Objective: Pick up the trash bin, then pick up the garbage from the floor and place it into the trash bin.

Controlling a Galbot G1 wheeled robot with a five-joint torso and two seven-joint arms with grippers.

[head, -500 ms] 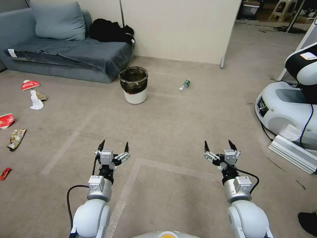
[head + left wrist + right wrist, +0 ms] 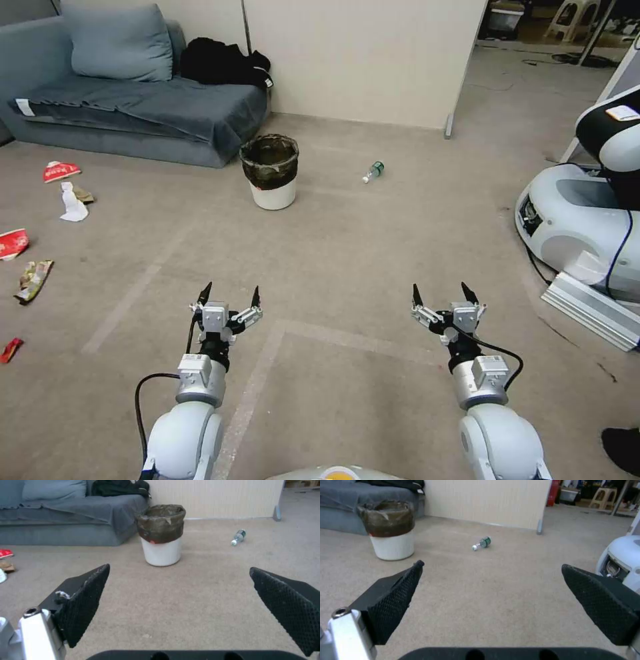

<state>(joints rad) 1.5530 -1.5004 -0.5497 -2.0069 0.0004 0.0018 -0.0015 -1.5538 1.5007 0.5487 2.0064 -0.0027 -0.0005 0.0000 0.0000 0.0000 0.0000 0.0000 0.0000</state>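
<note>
While both arms hang low and empty, the trash bin [image 2: 269, 172] stands well ahead by the sofa's [image 2: 127, 110] front corner.
Left gripper [image 2: 230, 297] and right gripper [image 2: 444, 294] spread wide; bottle [image 2: 373, 172] right of the bin, wrappers [image 2: 33, 279] far left.

I find no change against the head view of half a second ago. As far as that view resolves, nothing on the floor has shifted, my two arms have not moved, and the camera's framing is identical.
</note>
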